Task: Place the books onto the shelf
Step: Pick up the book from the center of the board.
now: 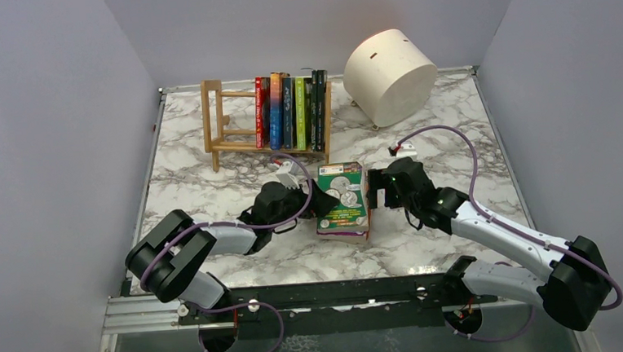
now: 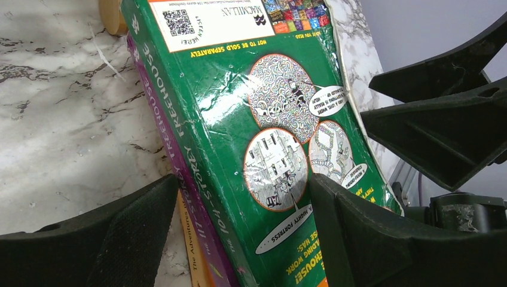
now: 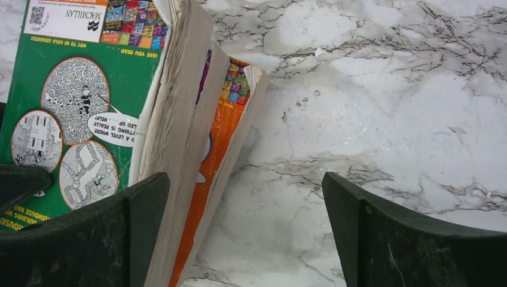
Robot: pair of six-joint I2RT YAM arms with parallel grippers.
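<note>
A stack of three books lies mid-table: green on top, purple and orange under it. My left gripper is shut on the stack's spine side. In the left wrist view one finger lies on the green cover and the other meets the lower spines. My right gripper stands open at the stack's page edges, its left finger beside them and mostly bare marble between its fingers. The light-wood shelf stands at the back, with several upright books filling its right part.
A cream cylindrical drum lies on its side at the back right. The shelf's left part holds no books. Grey walls close the marble table on three sides. The right gripper's black fingers show past the stack in the left wrist view.
</note>
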